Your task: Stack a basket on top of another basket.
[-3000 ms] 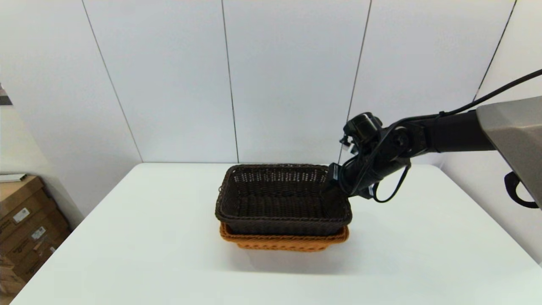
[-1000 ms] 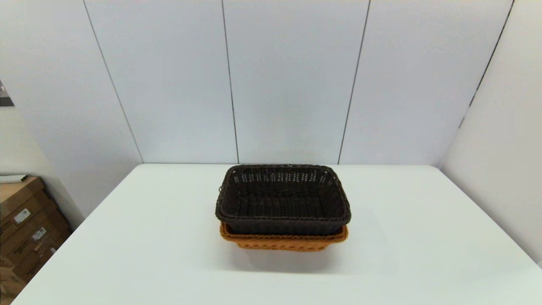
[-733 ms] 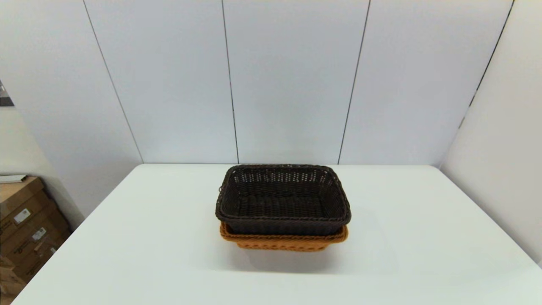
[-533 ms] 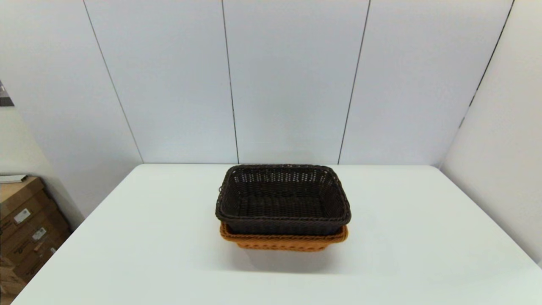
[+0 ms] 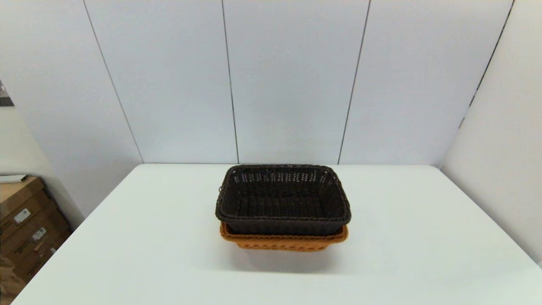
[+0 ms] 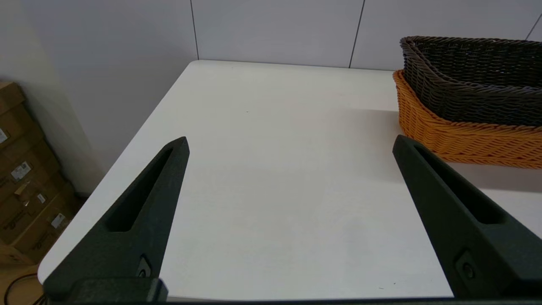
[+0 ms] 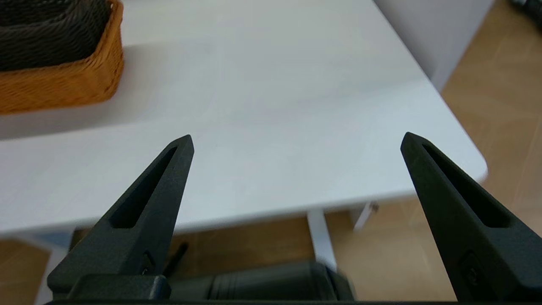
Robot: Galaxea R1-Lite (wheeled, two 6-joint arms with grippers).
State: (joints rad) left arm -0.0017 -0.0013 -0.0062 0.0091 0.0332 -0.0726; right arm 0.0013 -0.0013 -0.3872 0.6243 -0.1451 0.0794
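On the table [image 5: 148,237], dark basket [image 5: 282,199] nested in orange basket [image 5: 283,242]

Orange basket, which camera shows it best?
The left wrist view: the orange basket shows a full woven side under the dark basket. The head view shows only its front rim; the right wrist view, one corner.

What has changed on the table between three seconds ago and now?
The right arm, then at the right end of the dark brown basket, has left the head view; the right gripper is now parked off the table's edge, jaws open. The dark basket stayed nested in the orange-tan basket.
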